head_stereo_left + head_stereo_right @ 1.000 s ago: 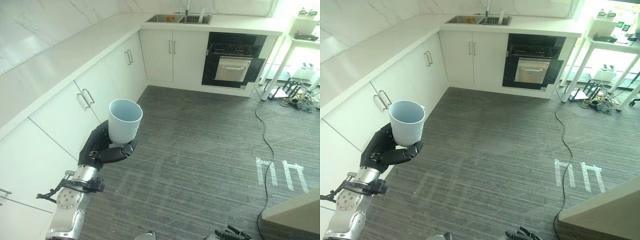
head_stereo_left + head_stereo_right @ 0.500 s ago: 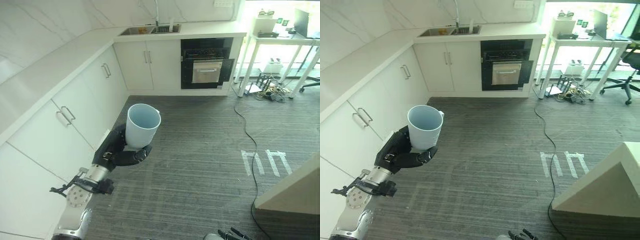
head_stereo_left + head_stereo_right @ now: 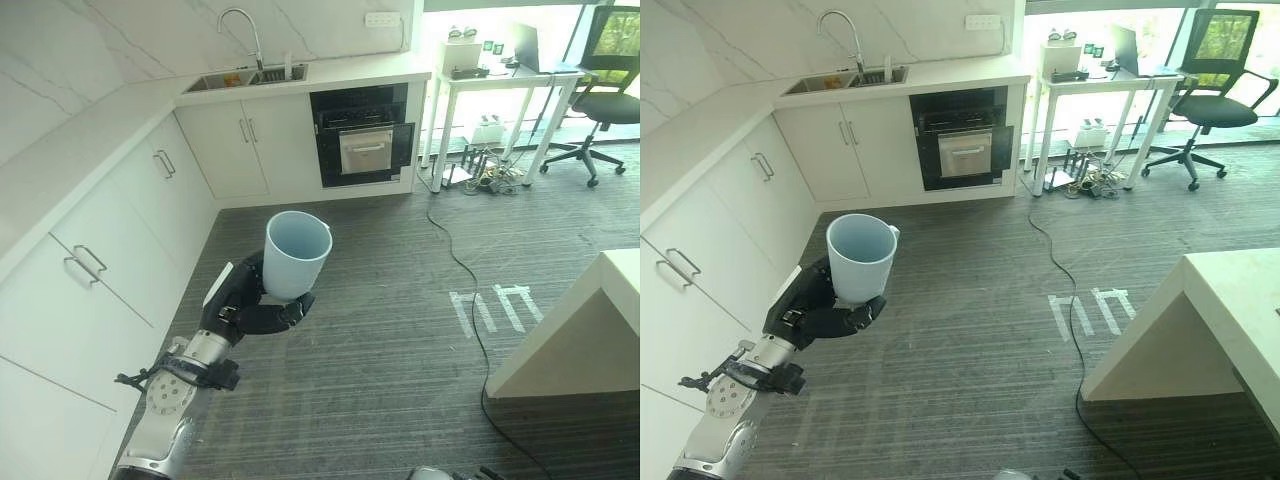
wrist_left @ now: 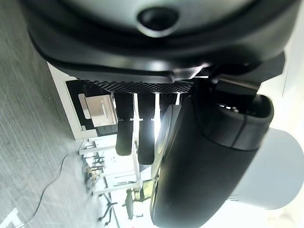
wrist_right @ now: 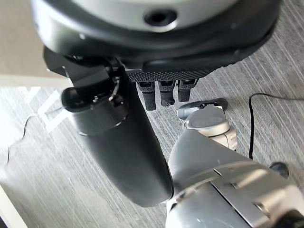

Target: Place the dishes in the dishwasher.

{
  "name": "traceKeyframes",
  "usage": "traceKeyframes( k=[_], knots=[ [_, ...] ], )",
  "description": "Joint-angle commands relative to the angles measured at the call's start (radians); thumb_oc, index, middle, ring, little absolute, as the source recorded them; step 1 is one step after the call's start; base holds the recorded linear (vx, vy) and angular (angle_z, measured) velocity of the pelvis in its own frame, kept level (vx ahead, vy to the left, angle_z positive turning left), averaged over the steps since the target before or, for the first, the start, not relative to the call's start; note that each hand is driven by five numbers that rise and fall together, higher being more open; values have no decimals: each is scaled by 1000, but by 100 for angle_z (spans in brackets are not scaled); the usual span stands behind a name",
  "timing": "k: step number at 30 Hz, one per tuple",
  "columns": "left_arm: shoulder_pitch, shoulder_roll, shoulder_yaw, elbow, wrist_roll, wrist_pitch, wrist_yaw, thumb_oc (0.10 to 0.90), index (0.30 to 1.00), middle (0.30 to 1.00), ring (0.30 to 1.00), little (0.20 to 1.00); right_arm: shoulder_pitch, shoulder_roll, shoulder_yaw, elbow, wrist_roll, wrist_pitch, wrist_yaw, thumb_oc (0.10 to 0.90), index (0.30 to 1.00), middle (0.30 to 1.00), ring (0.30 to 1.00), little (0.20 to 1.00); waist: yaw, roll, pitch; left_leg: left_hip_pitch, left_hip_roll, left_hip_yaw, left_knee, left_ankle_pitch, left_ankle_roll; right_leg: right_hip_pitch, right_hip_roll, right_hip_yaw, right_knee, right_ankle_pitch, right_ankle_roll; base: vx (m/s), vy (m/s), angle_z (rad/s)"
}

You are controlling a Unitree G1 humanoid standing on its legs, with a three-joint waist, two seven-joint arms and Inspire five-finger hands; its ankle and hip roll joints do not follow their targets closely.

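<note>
A pale blue cup (image 3: 296, 253) stands upright in my left hand (image 3: 245, 305), which is shut round its base and holds it up over the grey floor. The left wrist view shows the cup's wall (image 4: 275, 171) beyond the curled thumb (image 4: 199, 166). The cup is empty inside. A black built-in appliance (image 3: 362, 135) with a pale front panel sits under the far counter, right of the sink cabinets. My right hand (image 5: 118, 142) hangs low over the floor with its fingers (image 5: 161, 92) relaxed and nothing in them.
White cabinets (image 3: 110, 230) line the left wall under a long counter with a sink (image 3: 235, 78). A white desk (image 3: 500, 80) and an office chair (image 3: 610, 40) stand at the back right. A white counter corner (image 3: 590, 320) juts in at the right. A cable (image 3: 465, 290) trails across the floor.
The camera has swung to the right, bringing the desk, chair and counter corner into view. The cup stays upright in my left hand.
</note>
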Motion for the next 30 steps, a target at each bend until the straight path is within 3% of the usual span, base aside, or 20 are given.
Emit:
traceKeyframes(
  k=[1, 5, 9, 10, 12, 15, 17, 18, 20, 21, 23, 24, 25, 27, 29, 30],
  knots=[
    [-86, -1, 113, -136, -53, -129, -24, 400, 300, 300, 300, 300, -61, -8, 52, -17, -3, -28, 38, 800, 900, 900, 900, 900, 46, -13, 32, -88, -36, -150, 116, -150, 28, 96, 53, 43, -59, -149, 69, -53, 56, -183],
    [-111, 10, 104, -100, -46, -131, -23, 400, 300, 300, 300, 300, -67, 2, 45, 6, 4, 10, 46, 800, 900, 900, 900, 900, 26, 1, 23, -97, -10, -104, 116, -168, 21, 95, 32, -10, -59, -140, 79, -35, 81, -65],
    [-126, 7, 96, -90, -34, -133, -11, 400, 300, 300, 300, 300, -34, 33, 46, 29, -64, 28, 82, 800, 900, 900, 900, 900, 13, 6, 16, -108, -15, -106, 116, -179, 22, 95, 22, -22, -59, -144, 87, -34, 67, 53],
    [-329, 2, 7, 17, 79, -242, 124, 400, 300, 300, 300, 300, -54, 25, 29, 1, 210, 14, 117, 800, 900, 900, 900, 900, -56, 9, 63, -178, -24, -116, 116, -88, 8, 145, 114, 73, -59, -184, 23, 8, 44, -1],
    [-336, -2, 6, 12, 69, -214, 126, 400, 300, 300, 300, 300, -45, 39, 31, -4, 233, 14, 121, 800, 900, 900, 900, 900, -62, 16, 45, -168, -28, -119, 116, -108, 11, 146, 117, 57, -59, -188, 24, 36, 15, 10],
    [-334, -18, 2, -1, 98, -182, 142, 400, 300, 300, 300, 300, -35, 54, 59, -39, 166, 18, 112, 800, 900, 900, 900, 900, -70, 16, 42, -153, -33, -117, 116, -114, 16, 156, 125, 54, -59, -193, 17, 68, -44, -3],
    [-331, -19, 2, -1, 120, -184, 161, 400, 300, 300, 300, 300, -35, 55, 71, -59, 135, 7, 103, 800, 900, 900, 900, 900, -74, 6, 47, -130, -34, -99, 116, -112, 18, 157, 123, 60, -59, -193, 11, 50, -16, 1],
    [-327, -21, 5, -10, 117, -183, 161, 400, 300, 300, 300, 300, -37, 46, 82, -77, 128, 8, 94, 800, 900, 900, 900, 900, -68, -12, 58, -105, -48, -72, 116, -103, 23, 165, 105, 65, -59, -191, 7, 108, 14, 4],
    [-323, -31, 12, -29, 47, -146, 125, 400, 300, 300, 300, 300, -43, 31, 86, -96, 176, 22, 66, 800, 900, 900, 900, 900, -40, -48, 84, -105, -82, -67, 128, -5, 14, 183, 78, 85, -59, -180, -2, 123, 36, -4],
    [-322, -33, 19, -29, 36, -141, 104, 400, 300, 300, 300, 300, -47, 26, 86, -96, 204, 22, 57, 800, 900, 900, 900, 900, -33, -52, 96, -129, -83, -70, 155, 5, 12, 189, 78, 93, -59, -177, -2, 115, 129, -2],
    [-319, -33, 25, -29, 33, -133, 75, 400, 300, 300, 300, 300, -52, 19, 66, -101, 231, 24, 56, 800, 900, 900, 900, 900, -33, -42, 100, -139, -65, -61, 116, 3, 10, 194, 78, 83, -59, -178, 4, 143, 295, 0],
    [-320, -31, 23, -24, 25, -138, 63, 400, 300, 300, 300, 300, -49, 20, 51, -121, 214, 16, 36, 800, 900, 900, 900, 900, -43, -15, 100, -175, -19, -52, 116, -30, 3, 199, 84, 60, -59, -184, 14, 168, 458, 12],
    [-325, -31, 21, -20, 23, -140, 65, 400, 300, 300, 300, 300, -50, 23, 49, -137, 199, 15, 11, 800, 900, 900, 900, 900, -50, -3, 91, -181, -12, -55, 116, -51, 6, 195, 81, 51, -59, -190, 19, 185, 508, 37],
    [-329, -32, 15, -15, 32, -140, 74, 400, 300, 300, 300, 300, -51, 30, 44, -158, 214, 23, -34, 800, 900, 900, 900, 900, -53, 6, 79, -175, -27, -98, 116, -64, 11, 188, 67, 56, -59, -180, 30, 174, 367, 33],
    [-365, -25, -11, -1, 72, -132, 91, 400, 300, 300, 300, 300, -41, 58, 31, -172, 230, 31, -50, 800, 900, 900, 900, 900, -67, 19, 75, -145, -46, -125, 116, -94, 46, 222, 65, 44, -59, -173, 33, 295, 364, -23],
    [-374, -23, -16, 2, 82, -125, 104, 400, 300, 300, 300, 300, -37, 72, 33, -181, 203, 29, -57, 800, 900, 900, 900, 900, -72, 27, 77, -131, -54, -133, 116, -100, 62, 235, 61, 28, -59, -135, 42, 293, 305, -8]
  ],
)
